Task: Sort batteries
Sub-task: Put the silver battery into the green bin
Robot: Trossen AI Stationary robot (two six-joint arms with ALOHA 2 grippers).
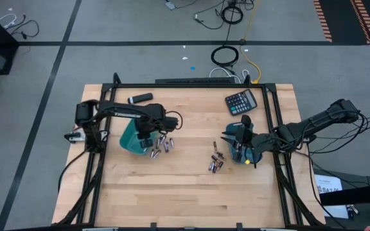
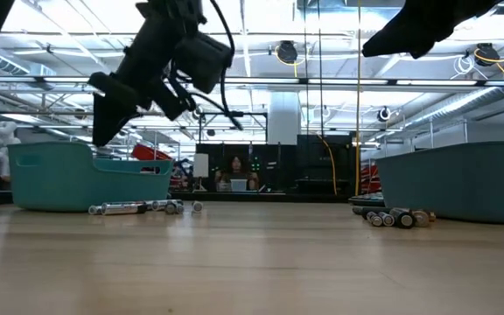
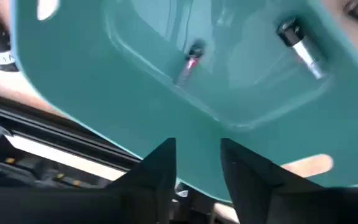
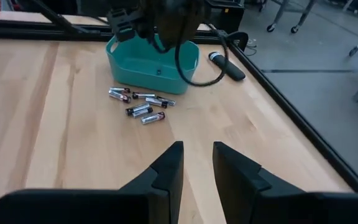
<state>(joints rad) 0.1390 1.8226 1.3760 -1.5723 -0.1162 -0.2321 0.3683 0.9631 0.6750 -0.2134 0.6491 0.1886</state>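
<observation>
Two teal trays stand on the wooden table. My left gripper [image 1: 143, 136] [image 3: 197, 165] hovers open over the left tray [image 1: 130, 138] and points steeply down into it. Two batteries lie on that tray's floor, one dark [image 3: 190, 60] and one silvery [image 3: 300, 45]. Several loose batteries [image 1: 161, 145] [image 4: 140, 102] lie on the table beside this tray. A second cluster of batteries [image 1: 217, 162] [image 2: 396, 217] lies near the right tray [image 1: 246, 151]. My right gripper [image 1: 233, 138] [image 4: 197, 165] hangs over the right tray, open, with nothing between its fingers.
A black calculator [image 1: 241, 101] lies at the far right of the table and a black marker-like cylinder [image 1: 140, 98] at the far left. A black frame rail [image 1: 191, 85] runs around the tabletop. Bare wood [image 1: 185, 192] stretches along the near side.
</observation>
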